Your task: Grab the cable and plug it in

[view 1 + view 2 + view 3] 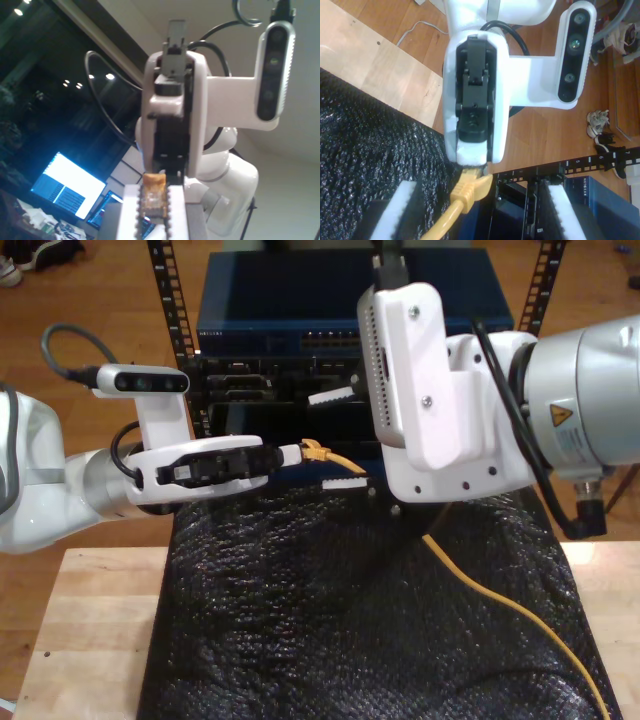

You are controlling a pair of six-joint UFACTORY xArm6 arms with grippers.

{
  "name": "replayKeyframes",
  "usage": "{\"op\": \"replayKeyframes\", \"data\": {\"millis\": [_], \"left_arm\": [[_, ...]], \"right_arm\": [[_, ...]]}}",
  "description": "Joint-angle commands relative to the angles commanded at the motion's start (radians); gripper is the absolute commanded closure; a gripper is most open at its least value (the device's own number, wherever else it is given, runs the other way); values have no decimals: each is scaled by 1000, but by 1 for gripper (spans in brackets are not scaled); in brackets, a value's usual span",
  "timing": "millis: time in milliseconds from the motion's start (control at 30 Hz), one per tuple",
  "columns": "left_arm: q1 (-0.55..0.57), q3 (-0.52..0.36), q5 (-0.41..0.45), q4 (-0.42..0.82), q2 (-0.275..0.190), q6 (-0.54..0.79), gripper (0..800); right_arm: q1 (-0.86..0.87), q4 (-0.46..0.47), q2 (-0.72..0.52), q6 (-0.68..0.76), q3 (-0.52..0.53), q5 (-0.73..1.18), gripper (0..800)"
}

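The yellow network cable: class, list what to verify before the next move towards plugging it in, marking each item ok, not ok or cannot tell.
1. My first gripper is shut on the clear plug: ok.
2. My second gripper is open, its fingers on either side of the yellow network cable: ok.
3. The plug is seated in a port of the blue network switch: not ok; it hangs in front of the rack.
4. The plug's latch faces the right way: cannot tell.
5. The cable lies loose across the black mat: ok.
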State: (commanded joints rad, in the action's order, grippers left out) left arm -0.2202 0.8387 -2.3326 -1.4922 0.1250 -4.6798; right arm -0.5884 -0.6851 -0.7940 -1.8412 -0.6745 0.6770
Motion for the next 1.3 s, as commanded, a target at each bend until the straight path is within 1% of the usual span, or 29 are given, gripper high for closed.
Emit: {"op": "replayKeyframes", "data": {"millis": [200, 333, 400, 633, 733, 867, 967, 1033, 1133, 1200, 1300], "left_arm": [[0, -2, -14, 0, 8, -41, 780], [2, -6, -15, 0, 9, -60, 778], [2, -6, -15, 0, 9, -71, 778], [3, -8, -15, 0, 15, -84, 774], [3, -9, -17, 0, 15, -84, 774], [3, -8, -17, 0, 15, -84, 774], [3, -8, -17, 0, 15, -84, 774], [3, -6, -17, 0, 15, -84, 774], [3, -6, -21, 0, 15, -84, 774], [3, -6, -23, 0, 15, -84, 774], [5, -5, -23, 0, 15, -84, 774]], "right_arm": [[-2, -2, 0, 2, 0, -8, 318], [-2, -2, 3, 3, 0, -8, 324], [-2, -2, 3, 3, 2, -6, 342], [-3, -2, 3, 5, 2, -6, 343], [-6, -2, 3, 5, 2, -6, 367], [-8, -2, 3, 6, 3, -6, 450], [-9, -2, 3, 6, 3, -6, 465], [-9, -2, 3, 6, 5, -6, 496], [-9, -2, 5, 6, 9, -6, 500], [-9, -2, 3, 6, 9, -6, 526], [-11, -3, 3, 8, 9, -6, 540]]}}
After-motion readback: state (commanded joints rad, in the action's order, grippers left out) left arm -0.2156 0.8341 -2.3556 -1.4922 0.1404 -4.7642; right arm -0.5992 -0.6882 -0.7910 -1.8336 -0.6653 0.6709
